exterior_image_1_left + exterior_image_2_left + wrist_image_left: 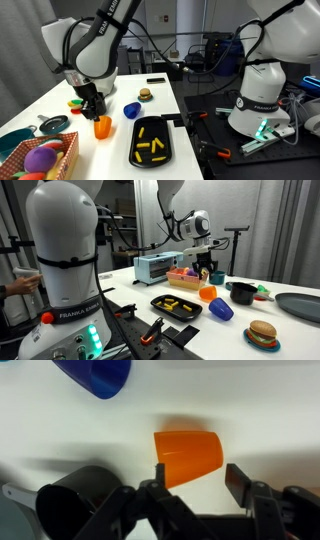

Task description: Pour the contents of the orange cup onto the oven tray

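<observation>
The orange cup (102, 127) (207, 293) rests on the white table, right beside the dark pan. My gripper (93, 108) (207, 272) hovers just above it. In the wrist view the orange cup (188, 456) lies between the spread fingers of the gripper (199, 480). One finger (160, 475) is at the cup's edge and the other stands clear of it, so the jaws are open. The black oven tray (163, 150) (158, 304) holds several yellow contents (148, 143) (171, 304).
A blue cup (132, 110) (221, 309) (97, 374) lies beside the orange cup. A dark pan (52, 124) (243, 291) (75, 500), a toy burger (146, 94) (262, 333) and a basket (68, 150) (185, 278) of toys stand around.
</observation>
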`<state>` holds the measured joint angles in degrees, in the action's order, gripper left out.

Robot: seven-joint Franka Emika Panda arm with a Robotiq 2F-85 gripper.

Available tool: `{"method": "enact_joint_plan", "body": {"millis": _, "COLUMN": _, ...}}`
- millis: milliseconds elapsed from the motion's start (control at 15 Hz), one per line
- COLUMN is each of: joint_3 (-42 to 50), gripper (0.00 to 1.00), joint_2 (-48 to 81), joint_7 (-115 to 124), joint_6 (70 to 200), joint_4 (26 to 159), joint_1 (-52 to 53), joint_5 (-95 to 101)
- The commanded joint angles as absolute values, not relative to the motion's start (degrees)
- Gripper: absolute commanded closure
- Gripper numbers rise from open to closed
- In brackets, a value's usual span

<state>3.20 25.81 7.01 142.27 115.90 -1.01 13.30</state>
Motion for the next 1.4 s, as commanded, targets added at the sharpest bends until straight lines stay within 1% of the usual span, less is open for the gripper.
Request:
{"method": "enact_joint_plan", "body": {"millis": 0, "joint_3": 3.11, "gripper": 0.03, "joint_2": 27.38, "joint_7": 6.06, "joint_6": 142.73, "joint_4": 114.07, "joint_1": -0.78, "joint_5": 10.68}}
{"method": "enact_joint_plan", "body": {"millis": 67, "joint_3": 3.07, "gripper": 0.00, "joint_2": 27.50, "joint_7": 6.06, "joint_6": 142.75, "joint_4": 113.99, "joint_1": -0.75, "joint_5": 10.54}}
{"method": "enact_joint_plan", "body": {"millis": 133, "joint_3": 3.03, "gripper": 0.00, "joint_2": 27.64, "joint_7": 6.04, "joint_6": 142.81, "joint_4": 113.89, "joint_1": -0.73, "joint_5": 10.43}}
{"method": "enact_joint_plan", "body": {"millis": 1133, "joint_3": 3.41, "gripper": 0.00, "joint_2": 28.06, "joint_7": 5.46, "joint_6": 141.53, "joint_4": 113.30, "joint_1": -0.35, "joint_5": 11.49}}
{"method": "enact_joint_plan", "body": {"millis": 1200, "joint_3": 3.39, "gripper": 0.00, "joint_2": 20.49, "joint_7": 6.33, "joint_6": 141.84, "joint_4": 121.62, "joint_1": 0.29, "joint_5": 11.94}}
{"method": "enact_joint_plan", "body": {"millis": 1333, "joint_3": 3.50, "gripper": 0.00, "joint_2": 18.02, "joint_7": 6.97, "joint_6": 142.03, "joint_4": 124.66, "joint_1": 1.02, "joint_5": 12.66}}
